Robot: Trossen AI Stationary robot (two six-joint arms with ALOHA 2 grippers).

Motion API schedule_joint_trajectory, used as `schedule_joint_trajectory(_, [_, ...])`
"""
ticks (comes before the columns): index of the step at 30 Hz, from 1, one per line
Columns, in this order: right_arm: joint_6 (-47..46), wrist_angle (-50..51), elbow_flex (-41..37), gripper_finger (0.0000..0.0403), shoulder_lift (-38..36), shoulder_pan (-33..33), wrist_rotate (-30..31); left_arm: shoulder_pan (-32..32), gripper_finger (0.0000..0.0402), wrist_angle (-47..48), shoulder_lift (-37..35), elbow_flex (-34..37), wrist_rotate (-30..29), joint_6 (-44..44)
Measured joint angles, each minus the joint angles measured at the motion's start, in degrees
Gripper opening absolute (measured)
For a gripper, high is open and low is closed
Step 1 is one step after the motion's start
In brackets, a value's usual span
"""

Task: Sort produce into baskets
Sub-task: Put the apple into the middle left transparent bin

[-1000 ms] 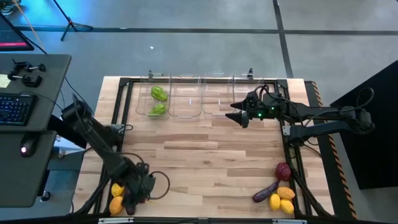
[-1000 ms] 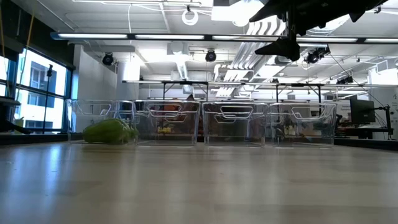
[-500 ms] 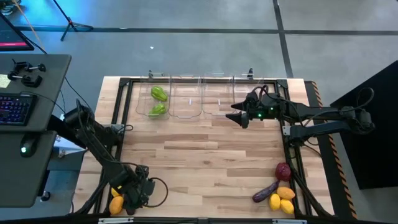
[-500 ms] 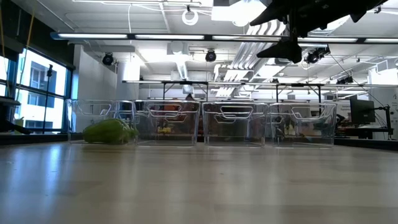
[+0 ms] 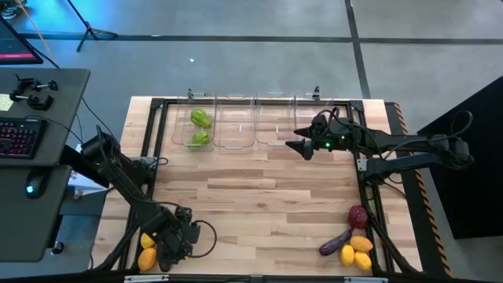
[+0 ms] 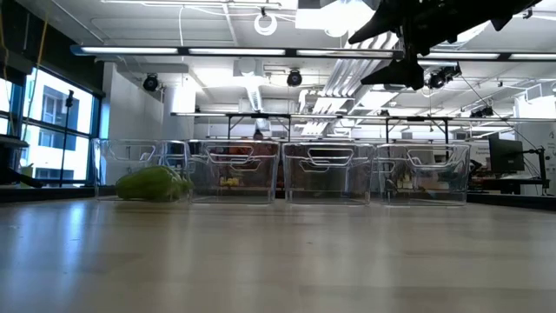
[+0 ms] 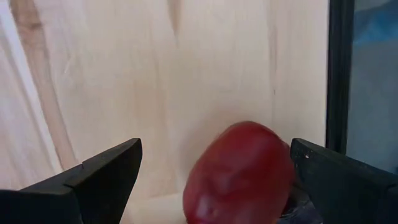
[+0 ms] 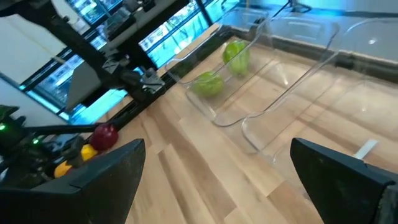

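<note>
At the table's near left corner my left gripper [image 5: 174, 245] points down, open, over a dark red rounded piece of produce [image 7: 239, 174]. The piece lies on the wood between the two fingers, close to one finger [image 7: 336, 180]. A yellow piece [image 5: 147, 240] and an orange piece [image 5: 147, 258] lie just left of the gripper. Four clear baskets [image 5: 251, 126] stand in a row at the far edge. The leftmost one holds two green peppers [image 5: 200, 127]. My right gripper [image 5: 299, 148] hangs open in the air in front of the baskets.
A second heap lies at the near right corner: a dark red piece [image 5: 357, 215], a purple eggplant [image 5: 335, 242] and yellow and orange pieces [image 5: 357, 253]. A black metal frame [image 5: 149, 149] runs round the table. Bare wood fills the middle.
My left gripper has sunk a little toward the produce at the near left corner and stays open.
</note>
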State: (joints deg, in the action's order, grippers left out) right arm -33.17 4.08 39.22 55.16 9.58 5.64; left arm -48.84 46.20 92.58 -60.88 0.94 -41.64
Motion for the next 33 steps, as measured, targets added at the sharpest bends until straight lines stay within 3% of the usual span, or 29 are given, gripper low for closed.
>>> schedule_joint_trajectory(14, [-0.02,1.51,0.02,0.0392,0.02,0.02,0.10,0.07,0.0399,0.24,-0.04,-0.02,1.68,3.19])
schedule_joint_trajectory(19, [-0.02,2.25,0.02,0.0392,0.02,0.02,0.08,-0.26,0.0399,0.24,-0.04,-0.04,7.69,-3.01])
schedule_joint_trajectory(25, [-0.02,3.54,0.02,0.0392,0.02,0.02,0.09,-4.38,0.0399,0.21,0.02,-0.04,6.00,1.75])
schedule_joint_trajectory(33, [0.02,3.63,0.02,0.0392,0.02,0.02,0.17,-5.33,0.0399,0.15,0.04,-0.04,0.92,8.76])
